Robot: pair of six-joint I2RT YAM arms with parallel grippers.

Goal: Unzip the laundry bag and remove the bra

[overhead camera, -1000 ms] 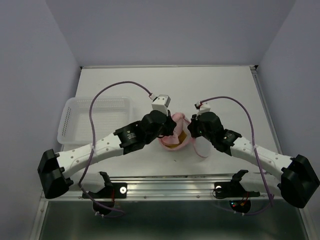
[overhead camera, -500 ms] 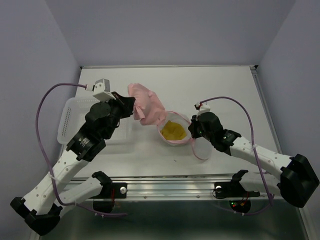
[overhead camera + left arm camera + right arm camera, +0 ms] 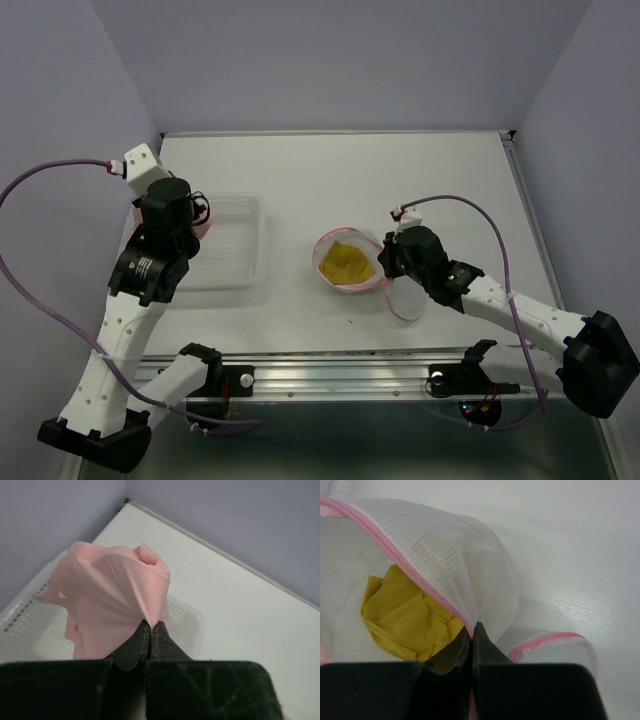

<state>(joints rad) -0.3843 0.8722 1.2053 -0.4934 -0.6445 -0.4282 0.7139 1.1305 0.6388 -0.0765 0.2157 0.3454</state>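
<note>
The laundry bag point(image 3: 348, 262) lies open at the table's middle, its white mesh and pink zipper rim around a yellow cloth point(image 3: 346, 262). My right gripper point(image 3: 384, 264) is shut on the bag's right rim; the right wrist view shows the jaws point(image 3: 472, 627) pinching the pink zipper trim, with the mesh point(image 3: 455, 545) and the yellow cloth point(image 3: 405, 615) behind. My left gripper point(image 3: 197, 212) is shut on the pink bra point(image 3: 115, 595) and holds it up over the white basket point(image 3: 235, 250). In the top view only a sliver of the bra point(image 3: 204, 224) shows.
The bag's unzipped round lid point(image 3: 403, 298) lies flat to the right of the bag, under my right arm. The basket point(image 3: 192, 622) sits at the table's left side. The side walls stand close on both sides.
My left arm pulled the pink bra out of the bag and swung it left, from the bag to over the basket. The right gripper has kept its hold on the bag's rim.
</note>
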